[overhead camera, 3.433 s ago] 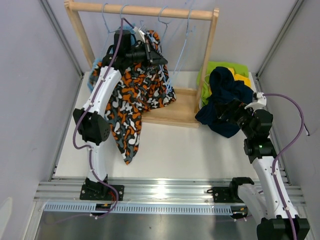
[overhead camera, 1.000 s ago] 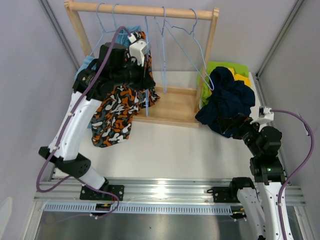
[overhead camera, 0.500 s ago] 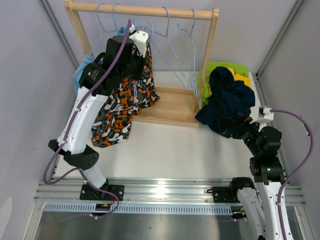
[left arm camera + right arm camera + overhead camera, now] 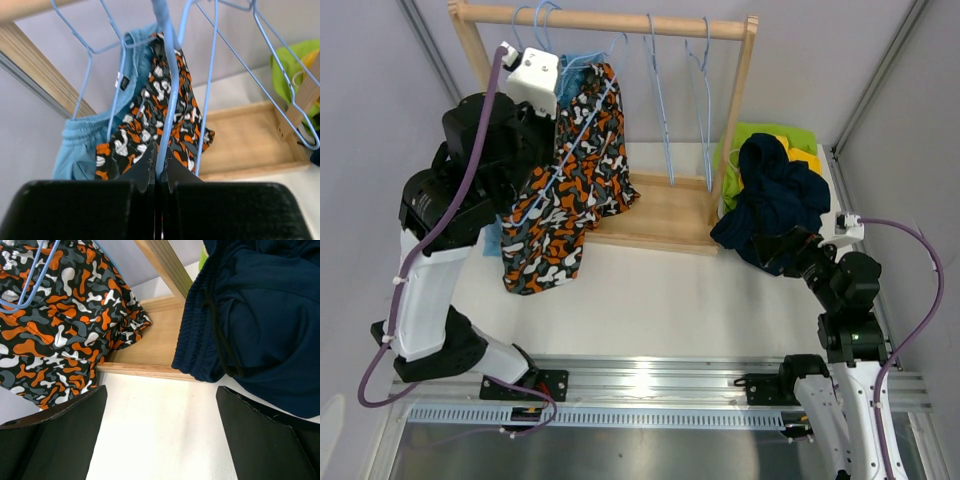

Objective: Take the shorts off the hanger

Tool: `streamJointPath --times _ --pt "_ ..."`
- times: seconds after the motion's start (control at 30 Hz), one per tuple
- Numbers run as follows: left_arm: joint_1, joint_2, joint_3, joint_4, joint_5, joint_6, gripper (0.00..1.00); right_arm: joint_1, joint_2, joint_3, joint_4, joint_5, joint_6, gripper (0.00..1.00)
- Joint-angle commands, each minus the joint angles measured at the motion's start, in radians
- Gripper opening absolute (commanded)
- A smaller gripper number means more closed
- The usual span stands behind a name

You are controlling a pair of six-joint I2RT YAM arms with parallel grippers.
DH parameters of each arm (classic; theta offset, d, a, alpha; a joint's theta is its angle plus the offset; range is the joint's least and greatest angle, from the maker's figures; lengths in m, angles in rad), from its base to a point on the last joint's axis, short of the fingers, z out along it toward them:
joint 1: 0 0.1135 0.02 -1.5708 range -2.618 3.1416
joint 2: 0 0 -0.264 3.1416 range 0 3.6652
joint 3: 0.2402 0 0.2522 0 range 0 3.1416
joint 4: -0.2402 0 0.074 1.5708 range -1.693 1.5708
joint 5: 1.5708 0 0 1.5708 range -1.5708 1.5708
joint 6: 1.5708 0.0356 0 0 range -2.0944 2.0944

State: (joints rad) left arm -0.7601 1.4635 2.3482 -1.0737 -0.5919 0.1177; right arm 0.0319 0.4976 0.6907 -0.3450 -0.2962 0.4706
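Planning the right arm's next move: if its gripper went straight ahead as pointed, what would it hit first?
Likely the rack's wooden base, skimming the navy shorts; depth unclear.

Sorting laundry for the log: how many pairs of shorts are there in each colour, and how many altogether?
light blue shorts: 1
camouflage shorts: 1
navy shorts: 1
yellow shorts: 1
lime green shorts: 1
Total: 5

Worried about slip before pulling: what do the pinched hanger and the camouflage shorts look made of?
The hanger is a thin rod with a smooth light-blue coating and crisp bends: probably coated metal wire, possibly plastic. The camouflage shorts look like soft, matte printed fabric, draping in loose folds.
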Motion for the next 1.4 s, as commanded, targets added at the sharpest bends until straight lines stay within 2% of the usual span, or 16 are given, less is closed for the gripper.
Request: streamJointPath --times 0.0,0.2,0.3,0.5,0.67,1.07,1.37 --pt "-0.002 0.017 0.043 0.104 -0.034 0.049 0.00 0.005 -0.028 0.006 0.021 -0.004 0.007 1.00" --pt "-0.002 0.073 0.086 0.121 0.033 0.037 0.00 0.005 -0.051 0.012 -0.009 0.009 -0.010 0.99" --pt "-0.002 0.093 0.065 0.083 0.085 -0.006 0.00 0.005 -0.056 0.010 -0.011 0.011 -0.009 0.99" --pt "-0.001 0.144 0.000 0.063 0.080 -0.032 0.00 0.005 -0.057 0.001 0.000 0.006 -0.001 0.99" --pt "0.034 0.241 0.120 0.058 0.072 -0.058 0.00 0.003 -0.063 -0.017 0.003 0.002 0.002 0.99" --pt "0.149 0.385 0.207 0.187 0.112 -0.082 0.00 0.005 -0.080 -0.046 0.001 -0.031 0.005 0.99" --pt "0.176 0.468 0.263 0.264 0.150 -0.069 0.00 0.003 -0.059 -0.066 0.035 -0.038 0.010 1.00"
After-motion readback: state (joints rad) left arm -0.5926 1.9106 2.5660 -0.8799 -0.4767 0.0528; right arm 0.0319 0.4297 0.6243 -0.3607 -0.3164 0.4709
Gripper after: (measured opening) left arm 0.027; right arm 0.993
